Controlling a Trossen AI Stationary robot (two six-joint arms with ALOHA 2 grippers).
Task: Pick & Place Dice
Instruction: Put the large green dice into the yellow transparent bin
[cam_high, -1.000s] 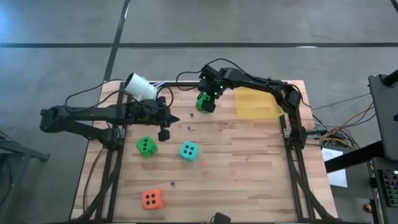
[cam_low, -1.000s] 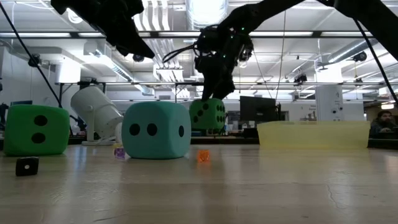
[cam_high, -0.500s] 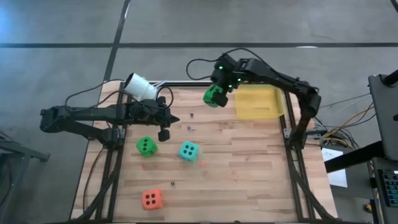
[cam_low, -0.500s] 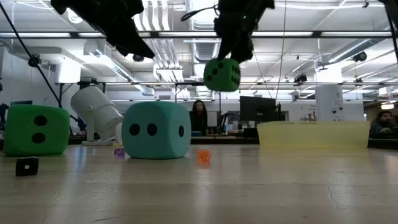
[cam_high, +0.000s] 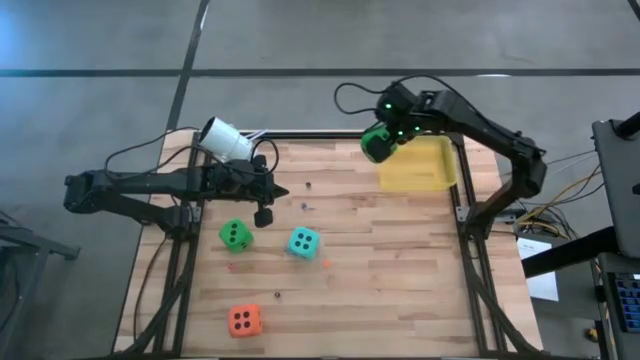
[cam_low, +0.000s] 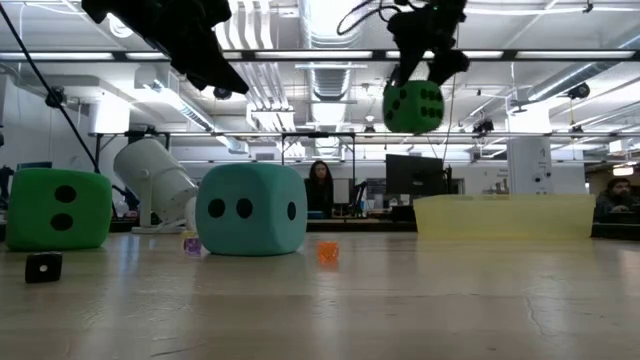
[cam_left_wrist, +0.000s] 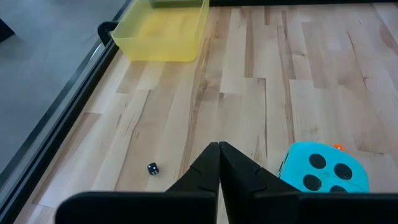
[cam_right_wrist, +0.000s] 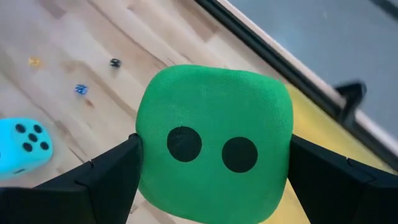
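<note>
A bright green die (cam_high: 376, 143) is in my right gripper (cam_high: 382, 138), high above the table's far part, just left of the yellow tray (cam_high: 415, 165); in the low view this die (cam_low: 413, 106) hangs in the air. A second green die (cam_high: 235, 235), the teal die (cam_high: 304, 242) and the orange-red die (cam_high: 244, 320) rest on the wood. My left gripper (cam_high: 264, 215) is shut and hovers left of the table's middle, near the second green die and touching nothing. My right gripper pinches the green die between its two fingers (cam_right_wrist: 109, 177), on two opposite side faces (cam_right_wrist: 149, 155). It comes from above, pointing down. The die is lifted clear of the table and hangs below the fingers, its two-pip face toward the wrist camera.
A white cylinder (cam_high: 226, 139) lies tilted at the table's far left. Tiny dice lie scattered on the wood: a black one (cam_low: 43, 267), a purple one (cam_low: 190, 244), an orange one (cam_low: 327, 251). The wood between tray and near edge is bare (cam_high: 400, 270).
My right gripper has risen and swung toward the table's right and far edge, carrying the green die from a low spot near the far middle up to the yellow tray's left edge. It has stayed shut on the die.
</note>
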